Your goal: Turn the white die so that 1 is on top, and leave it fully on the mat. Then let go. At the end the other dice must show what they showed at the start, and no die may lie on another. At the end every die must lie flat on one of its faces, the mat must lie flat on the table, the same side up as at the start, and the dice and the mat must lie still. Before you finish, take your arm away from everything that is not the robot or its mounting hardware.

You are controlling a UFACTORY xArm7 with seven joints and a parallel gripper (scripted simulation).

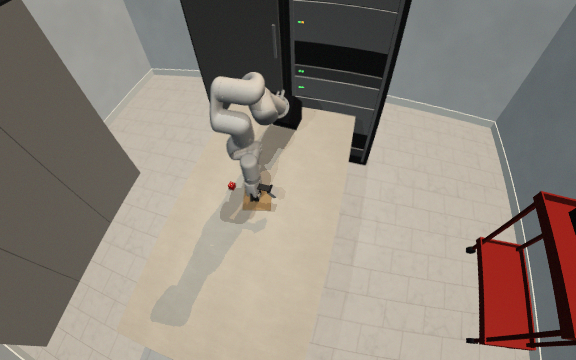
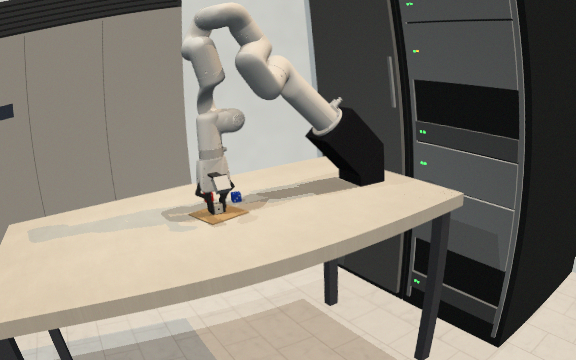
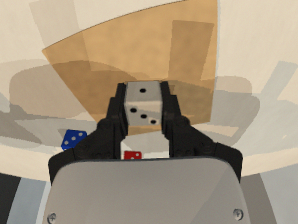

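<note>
My gripper (image 3: 143, 93) is shut on the white die (image 3: 143, 106), over the tan mat (image 3: 143, 56). In the wrist view the die's far face shows one pip and the face towards the camera shows three. In the exterior view the gripper (image 2: 216, 204) reaches straight down and holds the die (image 2: 216, 205) at or just above the mat (image 2: 218, 214); I cannot tell whether it touches. The blue die (image 2: 236, 197) lies on the table just behind the mat and also shows in the wrist view (image 3: 72, 139). The red die (image 1: 231, 185) lies on the table left of the mat; the wrist view (image 3: 132, 156) shows it too.
The arm's black base (image 2: 353, 146) stands at the table's back right. A dark server rack (image 2: 473, 125) is to the right of the table, grey cabinets (image 2: 68, 100) behind it. A red cart (image 1: 548, 270) stands on the floor far right.
</note>
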